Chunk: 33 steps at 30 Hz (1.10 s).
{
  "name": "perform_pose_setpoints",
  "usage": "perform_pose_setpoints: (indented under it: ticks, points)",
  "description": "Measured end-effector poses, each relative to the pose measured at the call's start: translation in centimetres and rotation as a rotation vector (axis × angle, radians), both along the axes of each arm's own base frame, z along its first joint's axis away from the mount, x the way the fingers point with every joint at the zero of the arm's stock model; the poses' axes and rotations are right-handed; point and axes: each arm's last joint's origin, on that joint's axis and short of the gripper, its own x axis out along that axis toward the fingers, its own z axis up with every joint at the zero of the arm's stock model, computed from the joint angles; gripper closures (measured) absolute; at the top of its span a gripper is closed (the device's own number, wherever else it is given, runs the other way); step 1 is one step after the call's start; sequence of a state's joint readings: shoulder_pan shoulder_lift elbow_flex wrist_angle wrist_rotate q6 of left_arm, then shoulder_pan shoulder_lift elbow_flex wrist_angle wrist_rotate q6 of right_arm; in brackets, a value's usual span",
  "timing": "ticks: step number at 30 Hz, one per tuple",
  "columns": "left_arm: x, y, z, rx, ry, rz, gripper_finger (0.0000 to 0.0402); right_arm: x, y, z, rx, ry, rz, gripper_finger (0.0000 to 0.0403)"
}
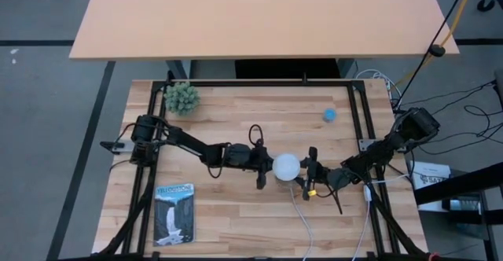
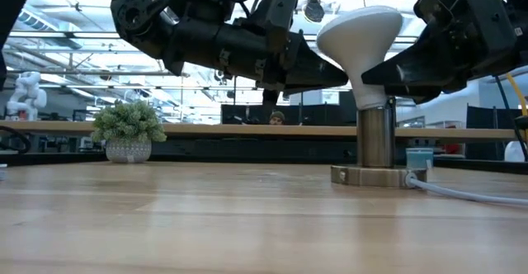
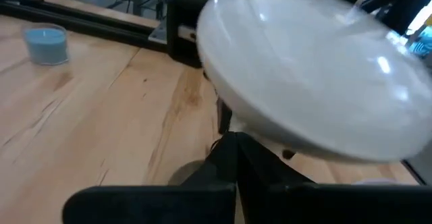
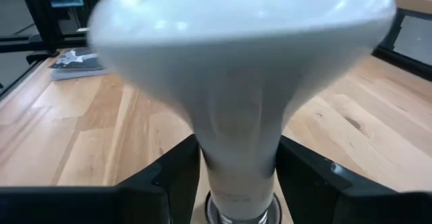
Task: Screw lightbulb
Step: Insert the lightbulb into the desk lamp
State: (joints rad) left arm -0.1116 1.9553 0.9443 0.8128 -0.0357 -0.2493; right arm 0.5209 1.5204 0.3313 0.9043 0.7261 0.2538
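Low view: lightbulb [image 2: 360, 39] upright in socket [image 2: 375, 146], right tool [image 4: 233, 166] released astride its neck, left tool [image 2: 334, 74] clenched beside.

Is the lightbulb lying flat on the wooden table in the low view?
No, the lightbulb stands upright, its base in the metal socket above the table.
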Motion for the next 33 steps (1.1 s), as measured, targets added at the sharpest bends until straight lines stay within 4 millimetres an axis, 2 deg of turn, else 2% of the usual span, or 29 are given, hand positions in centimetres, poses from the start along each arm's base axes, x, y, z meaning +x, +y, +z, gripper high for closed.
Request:
perform_pose_setpoints:
  ticks: [19, 29, 33]
  points:
    - [-0.1, -0.6, 0.0, -0.006, -0.002, -0.022, 0.0401, -0.7, -0.3, 0.5, 0.086, 0.031, -0.026, 0.0202]
    - [-0.1, -0.6, 0.0, -0.006, 0.0, -0.023, 0.0401, -0.9, -0.4, 1.5, 0.11, 0.009, 0.002, 0.0202]
    - [-0.1, -0.8, 0.1, -0.019, -0.009, -0.079, 0.0401, -0.9, -0.2, 1.5, 0.115, 0.025, 0.042, 0.0202]
